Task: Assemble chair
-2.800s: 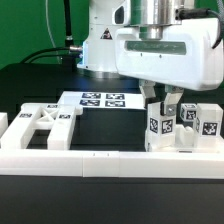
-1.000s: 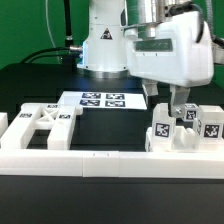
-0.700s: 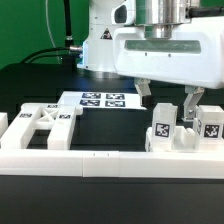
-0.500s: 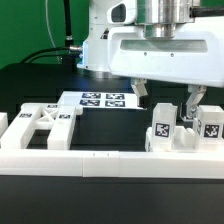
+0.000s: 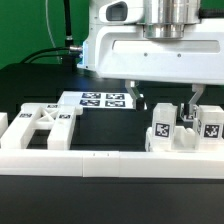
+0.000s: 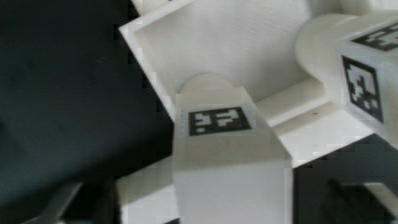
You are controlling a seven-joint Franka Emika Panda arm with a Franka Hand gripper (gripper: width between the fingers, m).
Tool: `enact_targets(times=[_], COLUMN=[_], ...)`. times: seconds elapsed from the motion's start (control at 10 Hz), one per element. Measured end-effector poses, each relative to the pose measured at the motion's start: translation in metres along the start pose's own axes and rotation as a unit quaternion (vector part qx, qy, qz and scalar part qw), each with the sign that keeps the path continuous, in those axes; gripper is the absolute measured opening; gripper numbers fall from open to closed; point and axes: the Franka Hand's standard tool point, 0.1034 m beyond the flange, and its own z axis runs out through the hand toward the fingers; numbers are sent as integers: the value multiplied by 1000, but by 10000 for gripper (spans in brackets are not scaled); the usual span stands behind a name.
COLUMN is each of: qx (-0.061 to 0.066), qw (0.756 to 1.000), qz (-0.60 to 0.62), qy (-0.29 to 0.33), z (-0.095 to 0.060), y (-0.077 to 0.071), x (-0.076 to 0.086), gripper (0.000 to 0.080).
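Chair parts [image 5: 45, 124] — smooth white plastic, matt.

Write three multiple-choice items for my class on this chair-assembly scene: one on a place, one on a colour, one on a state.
1. Where does the white plastic X-braced frame lie?
A. exterior view's left
B. exterior view's right
C. inside the gripper

2. What colour is the table top?
A. green
B. black
C. white

3. How is the gripper?
A. shut on a leg
B. open
C. out of view

Key:
1. A, the frame sits at that view's left edge.
2. B, the bare surface shows black.
3. B, its fingers stand wide apart and do not grip the white tagged plastic block.
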Motion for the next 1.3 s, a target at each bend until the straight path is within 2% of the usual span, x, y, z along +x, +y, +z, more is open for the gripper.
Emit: enact_targets(times=[0.1,0.2,0.3,0.5,0.7,1.0,1.3], qx=[0,0,0,0,1,5,5], qw=[1000,1000,1000,1000,991,954,929], qz=[0,1,12,29,136,298,371], qy=[0,0,0,0,0,4,4], z=[0,0,0,0,0,-1,-1], y=[0,0,0,0,1,1,1], x=[0,0,0,0,1,-1,0], gripper=[391,391,284,284,284,284,284])
